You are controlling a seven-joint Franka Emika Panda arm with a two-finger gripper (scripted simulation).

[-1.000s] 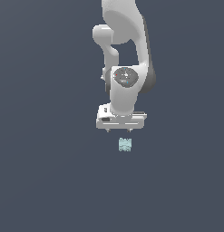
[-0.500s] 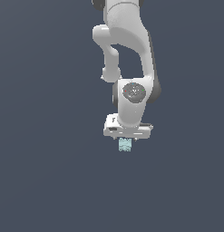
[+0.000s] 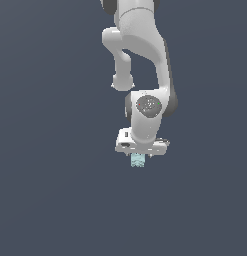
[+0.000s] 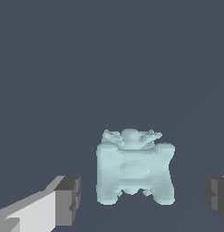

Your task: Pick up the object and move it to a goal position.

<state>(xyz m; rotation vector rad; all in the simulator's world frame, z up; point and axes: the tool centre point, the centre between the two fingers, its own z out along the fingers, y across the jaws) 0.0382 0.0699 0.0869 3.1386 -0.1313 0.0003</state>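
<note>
1. gripper (image 3: pixel 138 156) sits low over the object (image 3: pixel 138 160) in the exterior view; pale teal lump pokes out just under the white hand, on the plain dark ground (image 3: pixel 55 200)
2. wrist view: object (image 4: pixel 133 167) lies between the two dark pads (image 4: pixel 70 199); fingers spread apart, clear gap each side, nothing clamped yet
3. judged step: final descent or about to close; object not lifted
4. risk: shape is lumpy with flared corners and small points on top; pads may land on a protrusion instead of a flat flank, so it could twist or pop out on closing
5. risk: object looks nearer one pad than the other; that pad may touch first and shove it sideways before the grip sets
6. risk: if fingers close too high, only the top knobs get pinched; weak hold, likely slip on lift
7. surroundings: nothing else visible near the object; no obstacle in the path; no goal marker seen in either view, so target location cannot be told
</note>
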